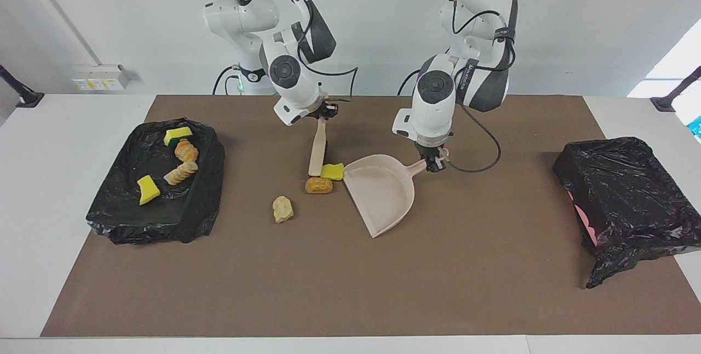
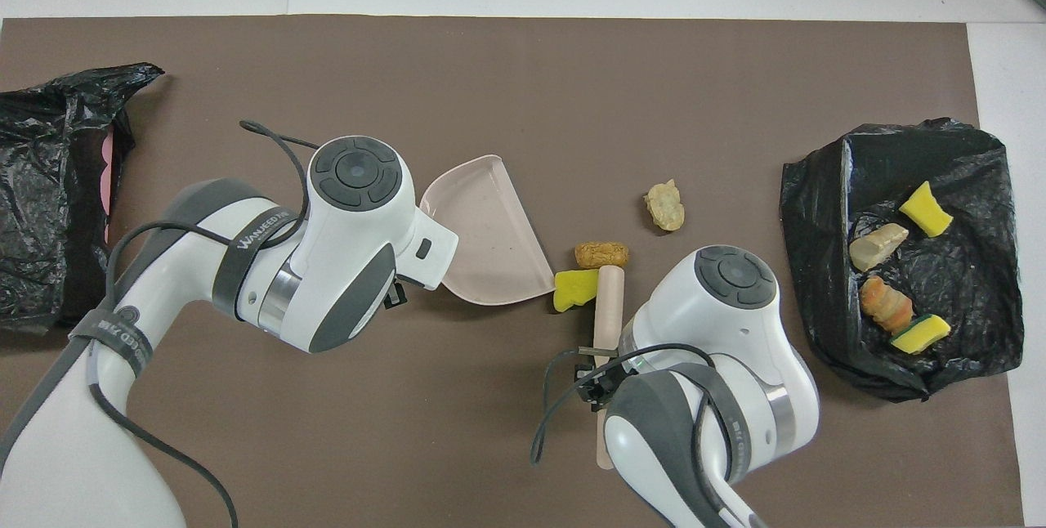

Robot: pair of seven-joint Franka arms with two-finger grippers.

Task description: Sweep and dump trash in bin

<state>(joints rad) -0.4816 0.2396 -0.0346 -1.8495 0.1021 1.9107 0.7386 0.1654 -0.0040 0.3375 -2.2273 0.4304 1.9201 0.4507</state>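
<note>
My right gripper (image 1: 327, 114) is shut on a wooden-handled brush (image 1: 316, 148). The brush's dark bristles rest on the mat against a yellow sponge chunk (image 1: 332, 171) and an orange-brown lump (image 1: 319, 185). The sponge (image 2: 574, 288) lies at the open edge of a beige dustpan (image 1: 380, 192), which sits flat on the mat. My left gripper (image 1: 435, 161) is shut on the dustpan's handle. A pale beige lump (image 1: 282, 209) lies alone, farther from the robots than the brush. In the overhead view the left arm hides the left gripper.
A black-lined tray (image 1: 156, 217) at the right arm's end of the table holds several more sponge and bread-like pieces. A bin wrapped in a black bag (image 1: 624, 195), with pink showing at its side, stands at the left arm's end. A brown mat (image 1: 350, 288) covers the table.
</note>
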